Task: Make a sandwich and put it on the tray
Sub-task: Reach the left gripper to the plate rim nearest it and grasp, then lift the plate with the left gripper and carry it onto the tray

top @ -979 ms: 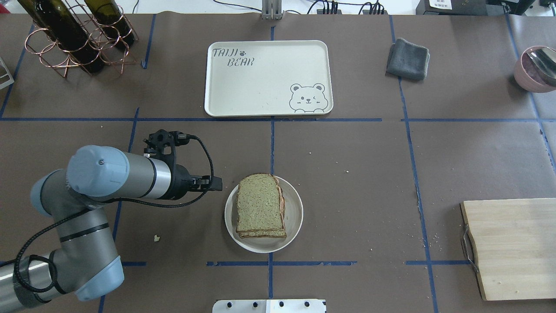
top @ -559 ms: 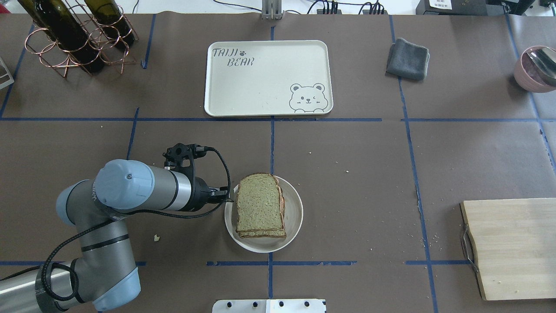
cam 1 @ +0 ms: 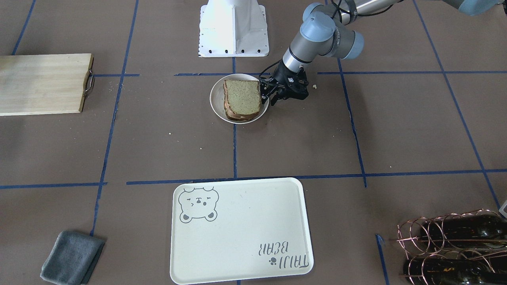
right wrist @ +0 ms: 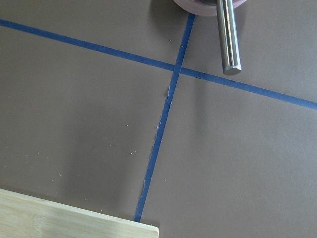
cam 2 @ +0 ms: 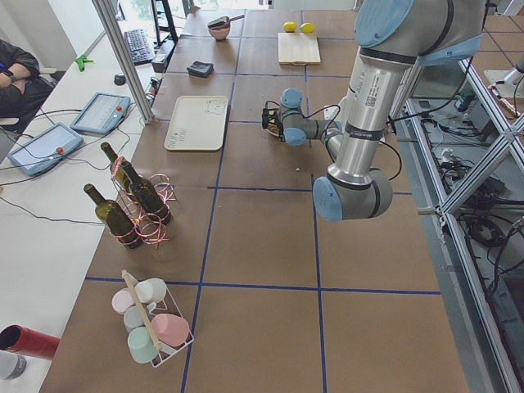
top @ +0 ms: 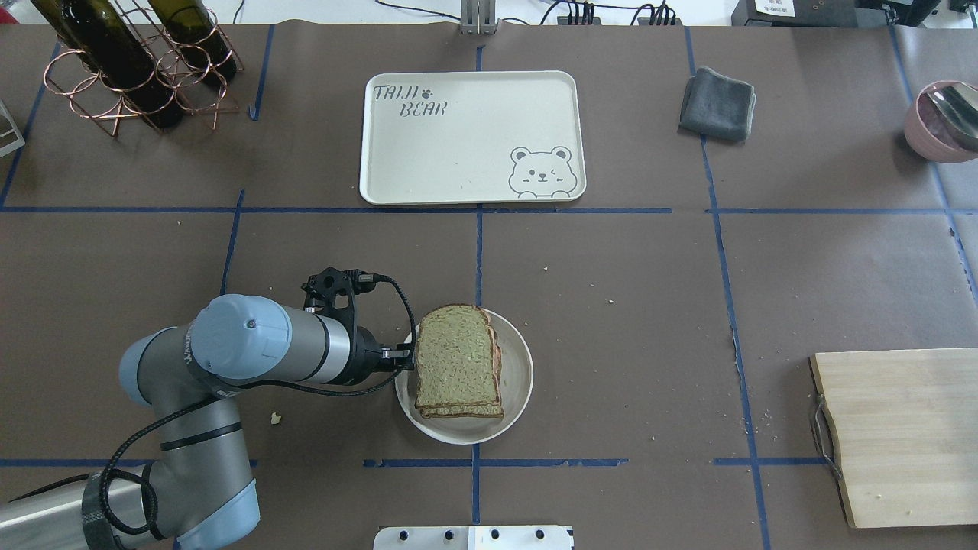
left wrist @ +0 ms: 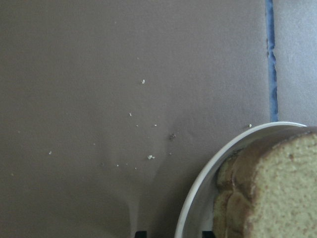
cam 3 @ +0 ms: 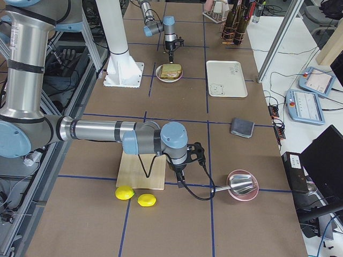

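Observation:
The sandwich (top: 457, 365), two greenish-tan speckled slices stacked, lies on a small round white plate (top: 518, 374) near the table's front centre; the egg is hidden between the slices. My left gripper (top: 406, 355) is low at the plate's left rim, partly open and closing. In the left wrist view its two fingertips (left wrist: 141, 233) stand either side of the plate's rim (left wrist: 198, 198), with the sandwich (left wrist: 277, 193) just beyond. The cream tray (top: 458, 153) with the bear drawing lies empty at the far centre. My right gripper (cam 3: 179, 172) shows only in the exterior right view, beside the cutting board; I cannot tell its state.
A wooden cutting board (top: 901, 435) lies at the front right, with two lemons (cam 3: 134, 195) near it. A grey cloth (top: 718, 103) and a pink bowl with a metal spoon (top: 943, 122) are at the back right. A copper rack of wine bottles (top: 130, 69) stands at the back left.
My left arm has moved right and slightly toward the front edge, bringing its gripper from well left of the plate up to the plate's left rim. The sandwich and plate have not moved.

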`<state>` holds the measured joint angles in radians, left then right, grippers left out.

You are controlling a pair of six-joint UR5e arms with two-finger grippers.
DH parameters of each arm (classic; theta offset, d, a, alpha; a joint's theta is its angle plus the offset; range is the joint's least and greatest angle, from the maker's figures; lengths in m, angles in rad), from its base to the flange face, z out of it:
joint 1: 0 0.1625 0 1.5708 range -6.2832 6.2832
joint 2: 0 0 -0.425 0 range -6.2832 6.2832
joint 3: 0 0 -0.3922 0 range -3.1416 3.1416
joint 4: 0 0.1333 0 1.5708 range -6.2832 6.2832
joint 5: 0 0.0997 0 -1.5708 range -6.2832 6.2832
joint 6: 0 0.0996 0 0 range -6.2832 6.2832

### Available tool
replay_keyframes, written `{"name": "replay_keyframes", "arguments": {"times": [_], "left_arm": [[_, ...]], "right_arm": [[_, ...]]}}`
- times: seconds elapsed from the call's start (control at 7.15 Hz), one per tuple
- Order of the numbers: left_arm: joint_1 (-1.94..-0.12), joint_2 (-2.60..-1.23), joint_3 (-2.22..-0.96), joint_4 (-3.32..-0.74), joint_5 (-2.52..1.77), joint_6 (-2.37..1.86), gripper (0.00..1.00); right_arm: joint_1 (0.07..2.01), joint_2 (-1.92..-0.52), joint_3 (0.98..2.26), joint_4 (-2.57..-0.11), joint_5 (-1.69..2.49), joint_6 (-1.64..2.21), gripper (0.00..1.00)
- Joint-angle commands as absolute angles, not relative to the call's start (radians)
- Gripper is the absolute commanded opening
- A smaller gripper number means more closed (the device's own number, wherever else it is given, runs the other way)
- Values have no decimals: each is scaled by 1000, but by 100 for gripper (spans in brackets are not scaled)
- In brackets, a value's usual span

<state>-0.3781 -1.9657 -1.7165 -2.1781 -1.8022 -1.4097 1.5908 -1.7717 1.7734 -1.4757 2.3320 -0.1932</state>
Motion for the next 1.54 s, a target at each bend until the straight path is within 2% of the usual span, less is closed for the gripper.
{"name": "replay_keyframes", "arguments": {"times": [0.0,0.14,0.42,0.84,0.98,1.12,1.4], "left_arm": [[-365,-1971,-1715,-2178,-1802,-1410,6],[-365,-1971,-1720,-2178,-1802,-1414,0],[-368,-1970,-1752,-2177,-1810,-1422,0],[-573,-1980,-1750,-2183,-1982,-1407,0],[-637,-2029,-1718,-2174,-2023,-1376,0],[-708,-2096,-1641,-2172,-2032,-1332,0],[-823,-2303,-1348,-2177,-2101,-1248,0]], "right_arm": [[1591,-1772,1773,-1476,2333,-192,100],[1591,-1772,1773,-1476,2333,-190,100],[1591,-1772,1772,-1477,2333,-190,100],[1591,-1772,1770,-1476,2333,-187,100],[1589,-1770,1769,-1476,2333,-186,100],[1589,-1772,1769,-1476,2333,-186,100],[1591,-1770,1769,-1474,2335,-184,100]]}}
